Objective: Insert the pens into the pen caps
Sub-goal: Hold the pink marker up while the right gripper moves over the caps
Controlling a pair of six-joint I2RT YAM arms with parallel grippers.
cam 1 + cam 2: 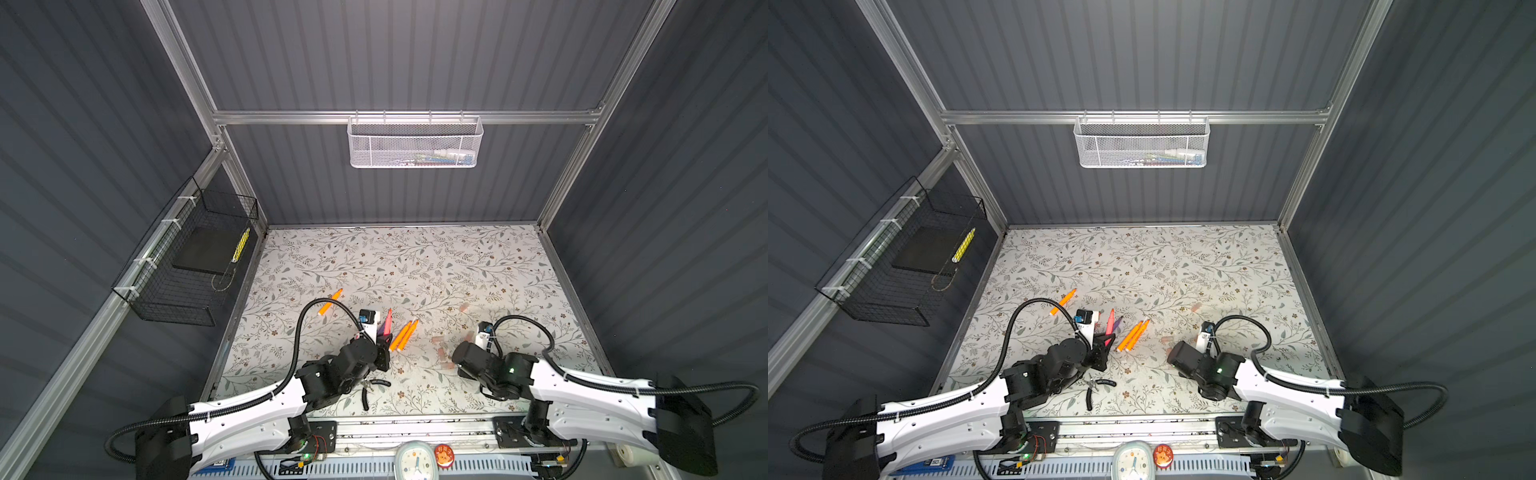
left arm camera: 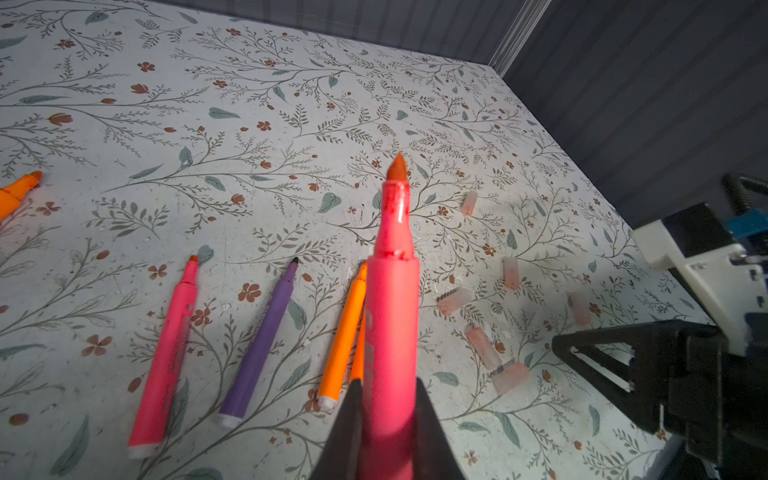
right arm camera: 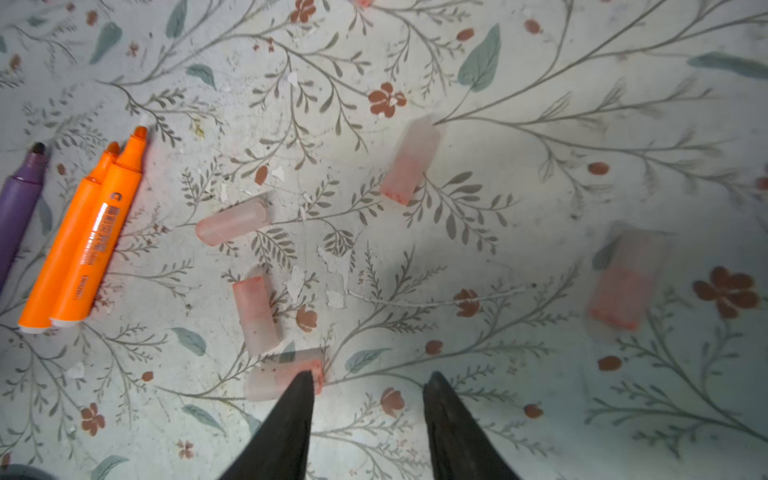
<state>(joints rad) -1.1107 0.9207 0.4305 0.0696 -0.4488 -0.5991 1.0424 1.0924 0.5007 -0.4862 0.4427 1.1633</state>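
Pens are split between the desk (image 1: pixel 415 257) and one grip. The held pink pen (image 2: pixel 392 311) is clamped by its barrel in the left tool (image 2: pixel 388 384), with its bare felt tip pointing forward. I judge this leaves the tip end free to meet a cap. Beside it on the desk lie a loose pink pen (image 2: pixel 166 353), a purple pen (image 2: pixel 262 345) and two orange pens (image 2: pixel 343 336) touching side by side. A lone orange pen (image 1: pixel 330 302) lies well apart, toward the far left.

The pen caps (image 3: pixel 411 162), pale and translucent, are scattered on the right half near the right tool (image 3: pixel 370 376). Its jaws stand apart, low over the desk, with nothing between them. One fingertip (image 3: pixel 299 399) overlaps the nearest cap (image 3: pixel 270 380), but I cannot tell whether it touches. This looks like an approach to pick up a cap for the held pen.

The left tool's fingers hide the held pen's rear end. In both top views the right tool's jaws cannot be made out beneath its wrist, and the caps are faint against the floral print. One outlying cap (image 3: pixel 623 282) is blurred. Black-handled pliers (image 1: pixel 372 386) lie partly under the left arm.
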